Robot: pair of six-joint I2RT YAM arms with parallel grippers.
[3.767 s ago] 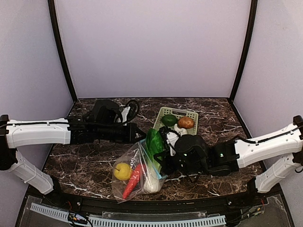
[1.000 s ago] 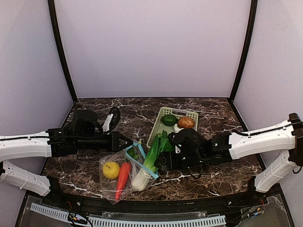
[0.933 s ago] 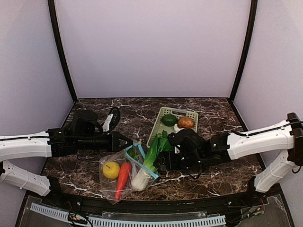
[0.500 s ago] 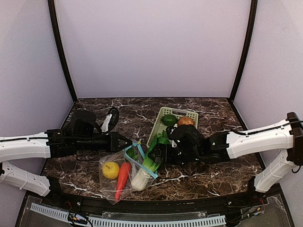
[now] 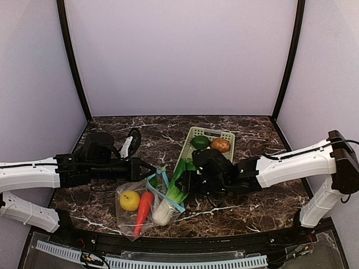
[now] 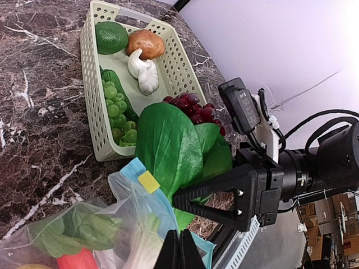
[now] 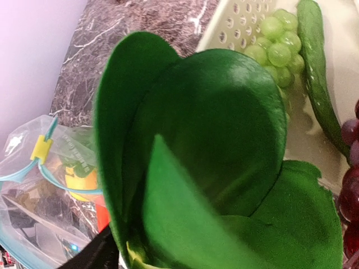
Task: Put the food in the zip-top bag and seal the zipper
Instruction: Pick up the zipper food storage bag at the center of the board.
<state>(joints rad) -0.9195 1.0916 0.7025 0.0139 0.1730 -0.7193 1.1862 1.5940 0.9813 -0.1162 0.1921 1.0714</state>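
Shifted left toward the bag in the last second, the right gripper (image 5: 188,182) now flanks the bok choy (image 5: 173,193) at its leaves. Its jaws are narrowing, but I cannot tell whether they grip. The white base lies inside the zip-top bag (image 5: 124,217) beside the lemon (image 5: 129,200) and carrot (image 5: 141,213), with the leaves still outside. The left gripper (image 5: 150,168), pressed together, pinches the bag's rim. The zipper (image 5: 152,185) is unsealed, and the basket (image 5: 216,132) holds more food.
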